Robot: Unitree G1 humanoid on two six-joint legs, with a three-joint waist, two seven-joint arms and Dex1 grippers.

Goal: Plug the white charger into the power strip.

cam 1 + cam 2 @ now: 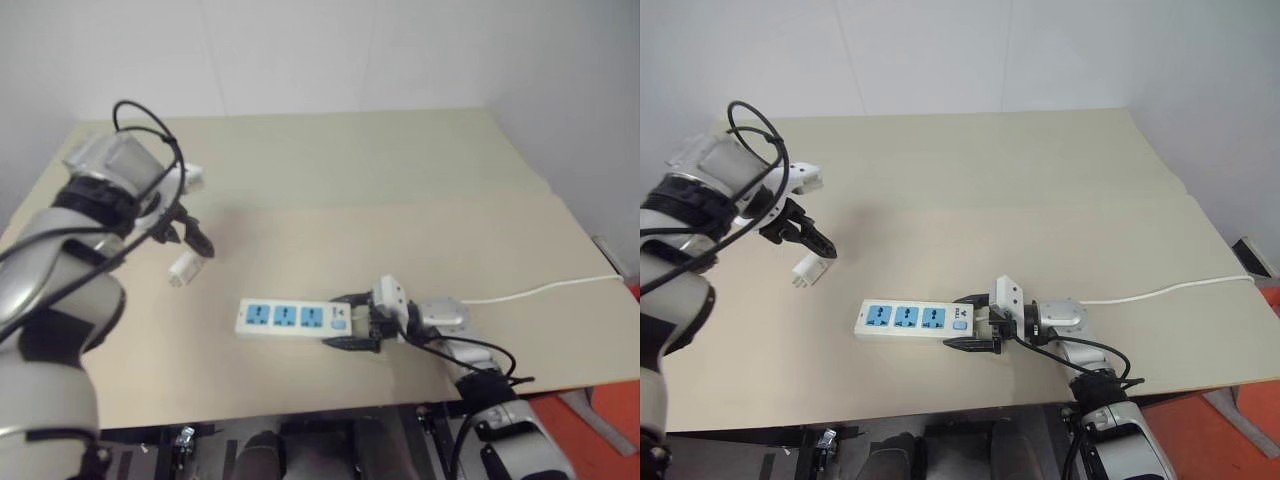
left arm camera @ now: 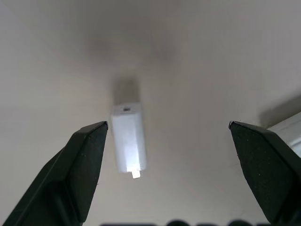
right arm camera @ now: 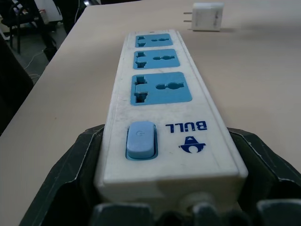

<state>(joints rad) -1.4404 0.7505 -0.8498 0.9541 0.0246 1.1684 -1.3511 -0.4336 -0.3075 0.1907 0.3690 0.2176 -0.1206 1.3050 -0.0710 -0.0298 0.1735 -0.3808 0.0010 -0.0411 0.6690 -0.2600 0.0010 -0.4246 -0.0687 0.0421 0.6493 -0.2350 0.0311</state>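
White walls close the room behind a broad, pale beige bench (image 1: 1040, 190), whose top shows a faint seam running across it where two boards meet; orange-red flooring (image 1: 1230, 430) shows past its near right corner. On the near half of the bench lies the power strip (image 1: 908, 319), a long white bar flat on the surface with three blue socket faces in a row and a small blue button at its right end, beside a printed logo. A thin white cord (image 1: 1170, 291) trails away from that end toward the right edge of the bench. The right gripper (image 1: 975, 323) reaches in level from the right and clamps the button end of the strip, one black finger pressed to each long side. Off to the left, the left gripper (image 1: 808, 240) hangs above the bench, pointing steeply down with its two black fingers spread wide and holding nothing. Just below and between them, the white charger (image 1: 806, 270) lies on its side on the bench, clear of the fingers, its metal prongs visible, well apart from the strip's far end.
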